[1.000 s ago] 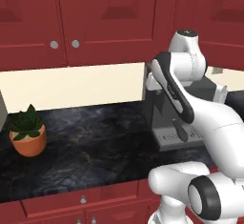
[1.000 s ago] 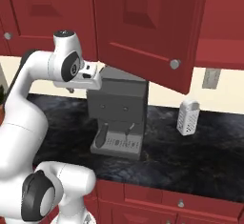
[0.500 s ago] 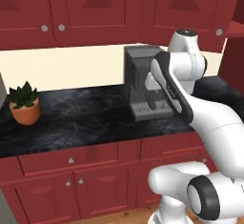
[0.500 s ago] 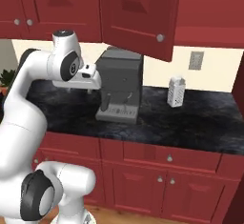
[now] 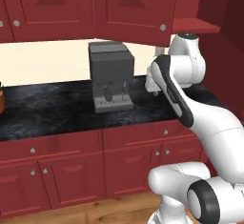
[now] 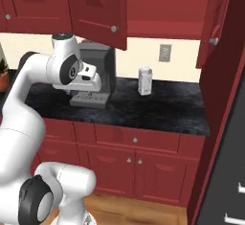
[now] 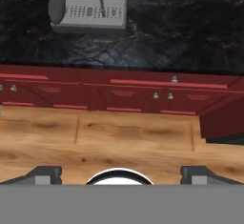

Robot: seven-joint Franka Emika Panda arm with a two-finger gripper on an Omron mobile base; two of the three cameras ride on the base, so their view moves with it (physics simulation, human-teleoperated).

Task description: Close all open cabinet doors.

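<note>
Two cabinet doors stand swung out from the wall cabinets. The left cabinet door (image 6: 98, 4) hangs over the coffee machine, its knob at the lower right corner, and it shows as well as the left cabinet door (image 5: 136, 4) in the left base view. The right cabinet door (image 6: 217, 13) is angled out near the tall side panel. Between them the cabinet's inside (image 6: 162, 8) lies open. My gripper (image 7: 122, 176) points down at the wood floor, its fingertips (image 7: 45, 174) far apart and nothing between them. The hand (image 6: 88, 78) hangs in front of the coffee machine, well below the doors.
A grey coffee machine (image 6: 98, 71) and a white canister (image 6: 145, 80) stand on the dark stone counter (image 6: 162, 106). Red drawers and base cabinets (image 6: 134, 159) run below it. A tall red side panel (image 6: 225, 123) closes off the right.
The whole scene has shifted: the base has backed away and moved right, so the coffee machine sits further left and the lower cabinets and floor show. The arm keeps its pose.
</note>
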